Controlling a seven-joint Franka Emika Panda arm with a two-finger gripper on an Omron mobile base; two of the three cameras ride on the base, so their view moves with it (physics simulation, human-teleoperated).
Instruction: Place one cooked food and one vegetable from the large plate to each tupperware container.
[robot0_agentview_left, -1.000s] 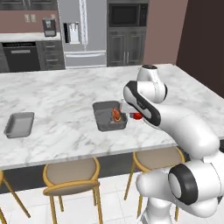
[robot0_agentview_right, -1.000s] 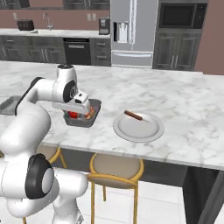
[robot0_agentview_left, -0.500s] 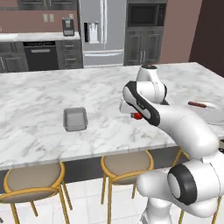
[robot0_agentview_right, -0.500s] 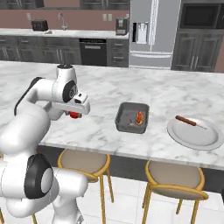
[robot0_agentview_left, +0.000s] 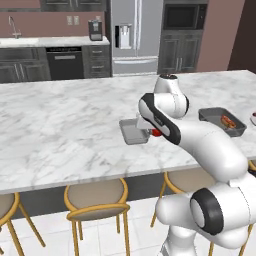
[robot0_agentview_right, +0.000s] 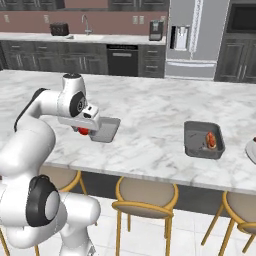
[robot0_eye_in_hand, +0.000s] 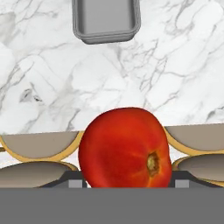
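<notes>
pincer (robot0_eye_in_hand: 124, 186) clamped on red tomato (robot0_eye_in_hand: 125, 148), near tub (robot0_eye_in_hand: 106, 19) empty, far tub (robot0_agentview_right: 203, 139) holding sausage (robot0_agentview_right: 211, 139)

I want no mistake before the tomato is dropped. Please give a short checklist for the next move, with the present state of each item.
1. Tomato held in the gripper: ok.
2. Near tub has no food in it: ok.
3. Tomato directly above that tub: not ok; in the hand view the tub lies ahead, across bare counter.
4. Far tub already holds food: ok, though which items, cannot tell.
5. Nothing lies on the counter between tomato and near tub: ok.
</notes>
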